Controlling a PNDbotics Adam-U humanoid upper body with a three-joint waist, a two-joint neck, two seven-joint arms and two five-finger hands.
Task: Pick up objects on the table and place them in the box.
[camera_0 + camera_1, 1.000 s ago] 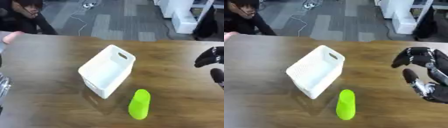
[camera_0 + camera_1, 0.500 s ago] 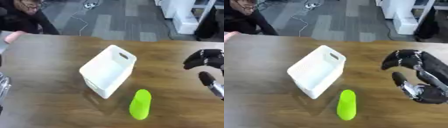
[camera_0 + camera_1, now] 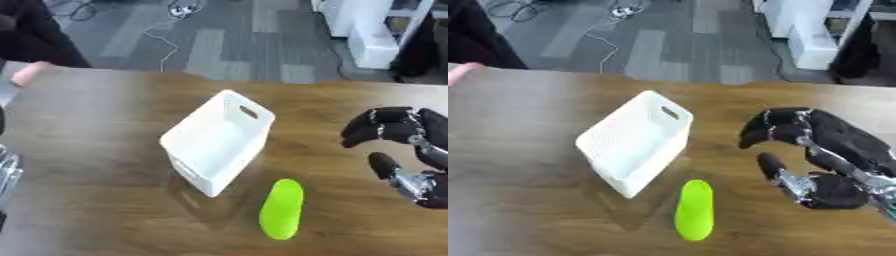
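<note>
1. One wooden counter [image 3: 87, 150] fills the lower part of both views and carries every task item; grey floor lies beyond its far edge at 12 o'clock.
2. White box [image 3: 219, 140]: perforated walls, a handle slot in its far end, long axis running from 7 o'clock to 1 o'clock. It sits just left of centre and appears empty.
3. Right hand [image 3: 815, 150]: enters from 3 o'clock, raised above the counter, fingers bent at the top and thumb spread below, grasping nothing. It lies to the right of both box and target, apart from each.
4. Green object [image 3: 695, 210]: a lime-green cup standing at 6 o'clock, just beside the near end of the box but not in it. It is the only loose item seen on the counter.
5. Left hand: only a silver part at the 9 o'clock edge of the left eye view may belong to that arm; no hand is visible.
6. Step in hand (judged): approach, before any grasp. The next move calls for the right hand to travel toward 7 o'clock, descend over the green object and close around its sides.
7. Change from the earlier frames: the right hand has advanced inward from the 3 o'clock edge; box and green object have not moved.
</note>
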